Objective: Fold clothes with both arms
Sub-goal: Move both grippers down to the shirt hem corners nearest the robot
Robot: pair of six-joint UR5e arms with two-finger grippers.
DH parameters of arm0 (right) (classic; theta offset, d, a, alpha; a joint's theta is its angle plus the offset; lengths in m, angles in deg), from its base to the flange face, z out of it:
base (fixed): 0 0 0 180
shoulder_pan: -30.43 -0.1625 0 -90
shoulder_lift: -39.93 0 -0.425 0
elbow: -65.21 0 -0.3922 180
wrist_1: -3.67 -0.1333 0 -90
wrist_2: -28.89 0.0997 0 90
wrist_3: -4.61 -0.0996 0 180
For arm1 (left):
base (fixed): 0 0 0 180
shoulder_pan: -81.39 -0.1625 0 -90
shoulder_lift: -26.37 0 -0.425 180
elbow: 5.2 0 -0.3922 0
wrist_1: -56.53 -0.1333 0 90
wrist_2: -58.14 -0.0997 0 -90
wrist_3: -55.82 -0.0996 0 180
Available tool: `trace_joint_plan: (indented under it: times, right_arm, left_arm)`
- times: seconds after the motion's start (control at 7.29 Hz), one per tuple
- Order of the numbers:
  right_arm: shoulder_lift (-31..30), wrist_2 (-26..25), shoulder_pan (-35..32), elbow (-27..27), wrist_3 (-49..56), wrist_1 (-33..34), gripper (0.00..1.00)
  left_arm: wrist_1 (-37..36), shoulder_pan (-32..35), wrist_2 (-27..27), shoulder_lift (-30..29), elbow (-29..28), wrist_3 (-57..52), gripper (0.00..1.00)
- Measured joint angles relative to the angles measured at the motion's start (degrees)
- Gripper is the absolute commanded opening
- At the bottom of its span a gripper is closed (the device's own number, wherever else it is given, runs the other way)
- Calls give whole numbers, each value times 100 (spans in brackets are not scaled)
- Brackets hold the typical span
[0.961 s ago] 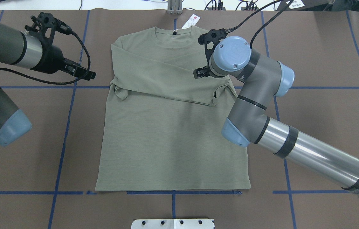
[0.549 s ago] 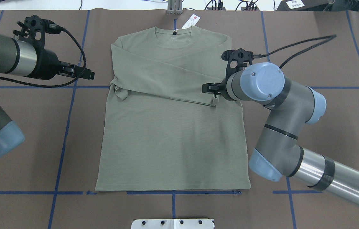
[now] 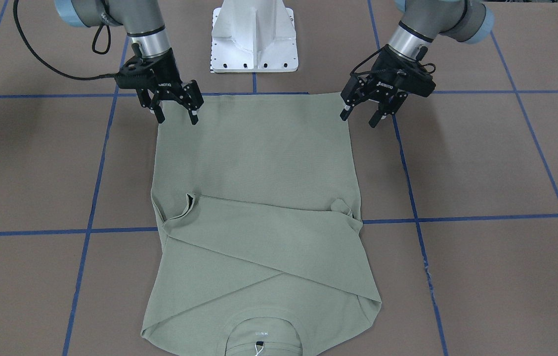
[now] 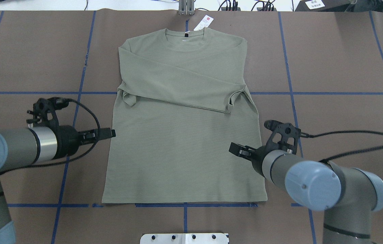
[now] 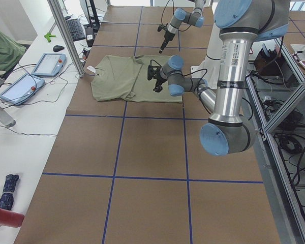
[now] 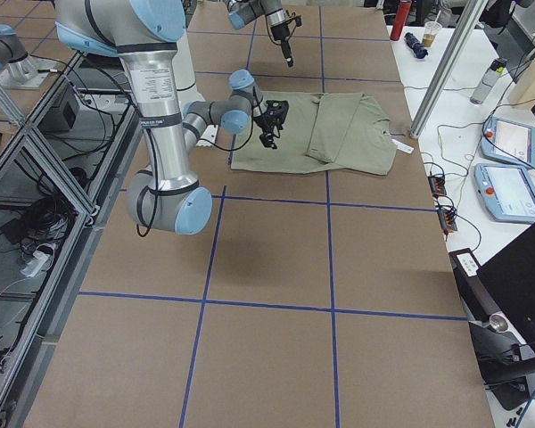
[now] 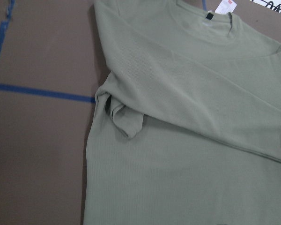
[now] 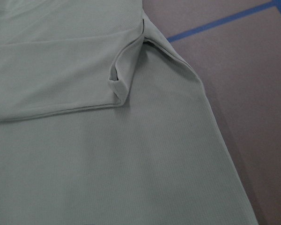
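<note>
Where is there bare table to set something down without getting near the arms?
The brown table cover lies bare on both sides of the collar half of the sage-green long-sleeved knit shirt. It is crowded beside the shirt's hem half, where the open left tool and open right tool hover.

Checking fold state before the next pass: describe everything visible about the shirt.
The sage-green long-sleeved knit shirt lies flat, front up, on the brown table, collar and white hang tag away from the robot. Both sleeves are folded across the chest, overlapping. The lower body is smooth. The open left gripper and right gripper hover by its sides, not gripping it.
</note>
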Motion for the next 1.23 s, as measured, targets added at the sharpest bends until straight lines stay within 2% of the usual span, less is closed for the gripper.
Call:
trace_joint_plan:
  times: [0.27,0.55,0.96,1.23]
  right_arm:
    - [-810,-699,723,333,-625,-552,95]
    - [-1165,-935,955,353,-726,-1023,97]
    - [-1204,-1094,1055,342,-733,-1094,98]
    - [-1200,-1135,1065,315,-733,-1096,98]
  left_arm:
    - [110,-1042,-813,538,95,850,67]
    - [121,-1826,-1361,751,58,1597,62]
    - [122,-2248,-1514,677,-165,2138,61]
    - [122,-2287,-1504,512,-289,2184,53]
